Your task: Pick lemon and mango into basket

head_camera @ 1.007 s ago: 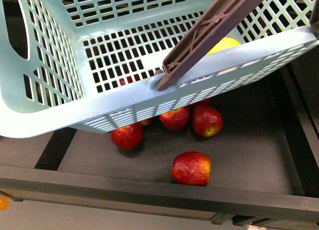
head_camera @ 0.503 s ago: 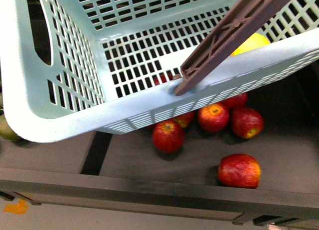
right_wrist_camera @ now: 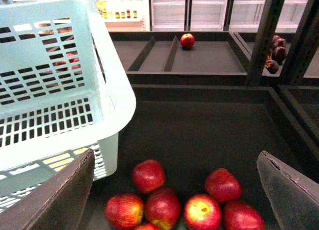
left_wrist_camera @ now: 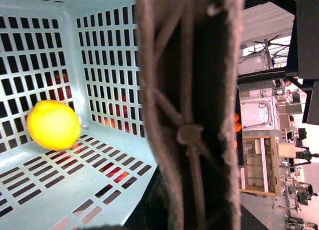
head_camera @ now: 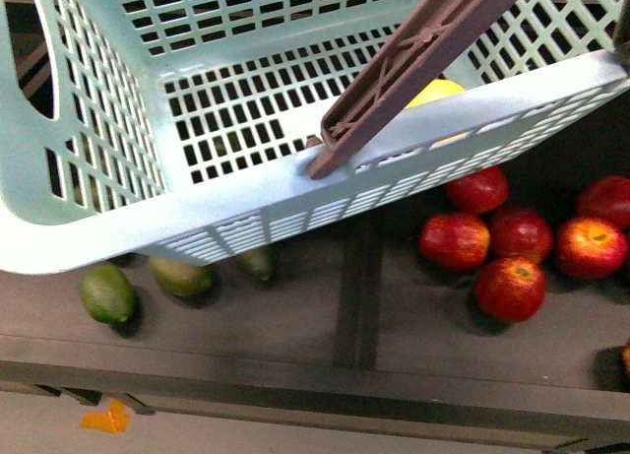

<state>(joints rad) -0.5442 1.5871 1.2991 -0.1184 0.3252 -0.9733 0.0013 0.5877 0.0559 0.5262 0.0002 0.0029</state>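
Teal plastic: basket fills the upper front view, tilted above the dark shelf; its far sides run out of frame.
Lemon: on the basket floor near a corner; from the front I see only a yellow sliver over the near rim, beside the brown handle.
Left gripper: the handle blocks the wrist camera, so I cannot tell how its fingers stand.
Right gripper: fingers spread wide, nothing between them, above red apples.
Hidden: three green fruits partly tucked under the basket.
Writing: bottles on a far shelf, labels too small to read.
Around: divider parts green fruits from apples; orange scrap on the floor.
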